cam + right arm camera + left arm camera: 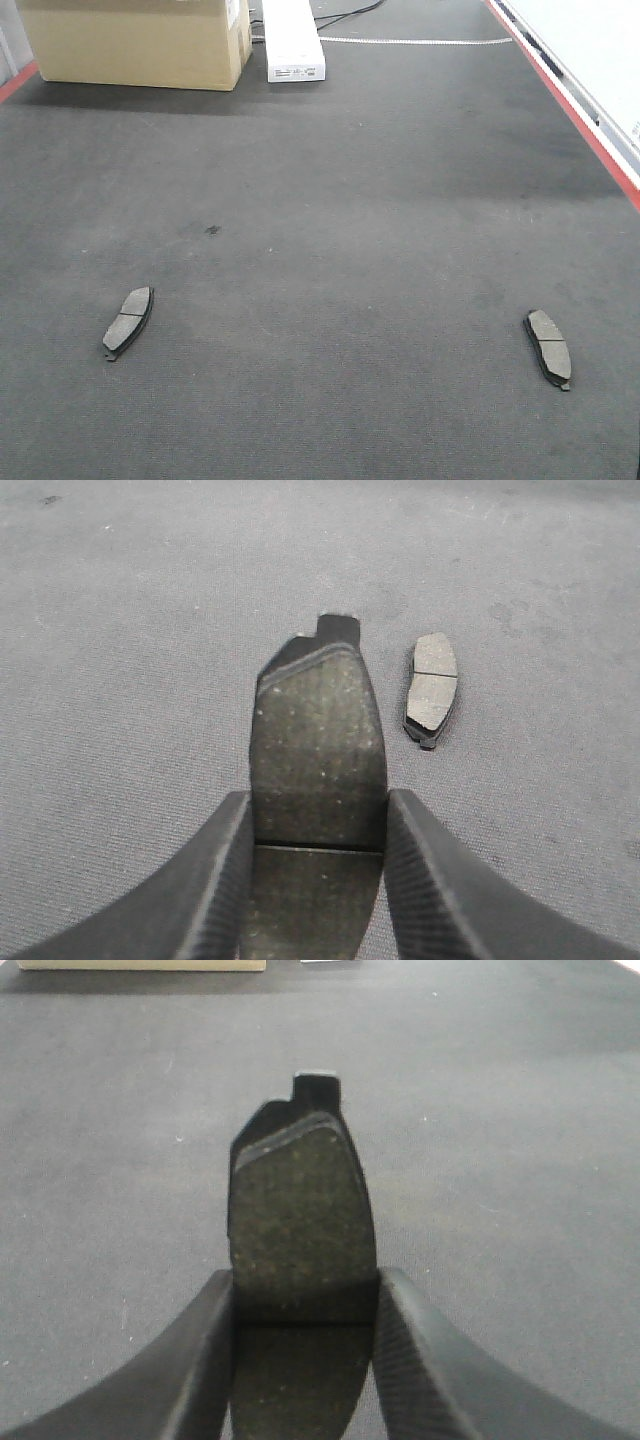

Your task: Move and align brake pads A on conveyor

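Two brake pads A lie flat on the dark grey conveyor [330, 200], one at the front left [130, 320] and one at the front right [548, 346]. Neither gripper shows in the front view. In the left wrist view my left gripper [305, 1295] is shut on a third dark pad [300, 1200], its fingers pressing both long edges at the groove, above the belt [500, 1110]. In the right wrist view my right gripper [318, 815] is shut on another pad [320, 730] the same way. A further pad [432, 688] lies on the belt just right of it.
A cardboard box [135, 40] and a white oblong unit [293, 40] stand at the belt's far end. A red frame rail [575, 105] runs along the right edge, with a red strip [15, 82] at the far left.
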Controlling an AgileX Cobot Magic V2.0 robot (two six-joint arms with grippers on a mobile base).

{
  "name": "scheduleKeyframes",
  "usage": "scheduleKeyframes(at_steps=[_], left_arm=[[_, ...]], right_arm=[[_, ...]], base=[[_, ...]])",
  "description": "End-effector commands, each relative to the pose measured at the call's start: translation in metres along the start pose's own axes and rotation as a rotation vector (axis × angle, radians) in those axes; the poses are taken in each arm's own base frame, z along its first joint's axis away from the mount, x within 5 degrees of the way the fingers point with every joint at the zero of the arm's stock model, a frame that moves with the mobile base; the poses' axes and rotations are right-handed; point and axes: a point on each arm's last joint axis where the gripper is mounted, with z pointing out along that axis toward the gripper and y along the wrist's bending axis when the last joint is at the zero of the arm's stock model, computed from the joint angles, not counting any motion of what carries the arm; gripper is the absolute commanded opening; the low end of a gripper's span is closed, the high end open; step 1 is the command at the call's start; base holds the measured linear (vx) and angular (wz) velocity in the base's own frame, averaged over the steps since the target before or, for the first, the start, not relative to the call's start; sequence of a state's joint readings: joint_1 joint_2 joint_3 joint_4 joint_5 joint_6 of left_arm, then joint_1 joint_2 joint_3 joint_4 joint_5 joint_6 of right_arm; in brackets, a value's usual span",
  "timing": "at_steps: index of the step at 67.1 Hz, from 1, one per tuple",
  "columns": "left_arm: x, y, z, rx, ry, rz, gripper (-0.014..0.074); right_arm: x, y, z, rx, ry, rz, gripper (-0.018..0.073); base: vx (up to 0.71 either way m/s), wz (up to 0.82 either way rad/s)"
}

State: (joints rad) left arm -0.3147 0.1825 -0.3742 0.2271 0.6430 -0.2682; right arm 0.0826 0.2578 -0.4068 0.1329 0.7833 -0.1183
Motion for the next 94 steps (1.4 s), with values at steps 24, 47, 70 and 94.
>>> scheduleKeyframes(at_steps=[24,47,70,94], left_arm=[[-0.063,-0.010,0.013,0.034,-0.095,0.006,-0.0006],[-0.132,-0.031,0.093,0.051,0.175,-0.081,-0.0006],[-0.133,-0.048,0.200,0.030,0.446,-0.092,-0.0006],[-0.124,-0.060,0.266,0.029,0.591,-0.138,-0.0006]], right_arm=[[-0.016,-0.001,-0.005,0.010,-0.108,-0.008,-0.0004],[-0.016,-0.001,-0.005,0.010,-0.108,-0.008,-0.0004],[-0.016,-0.001,-0.005,0.010,-0.108,-0.008,-0.0004],[-0.016,-0.001,-0.005,0.010,-0.108,-0.008,-0.0004]], base=[[0.00,0.00],[0.00,0.00],[0.00,0.00],[0.00,0.00]])
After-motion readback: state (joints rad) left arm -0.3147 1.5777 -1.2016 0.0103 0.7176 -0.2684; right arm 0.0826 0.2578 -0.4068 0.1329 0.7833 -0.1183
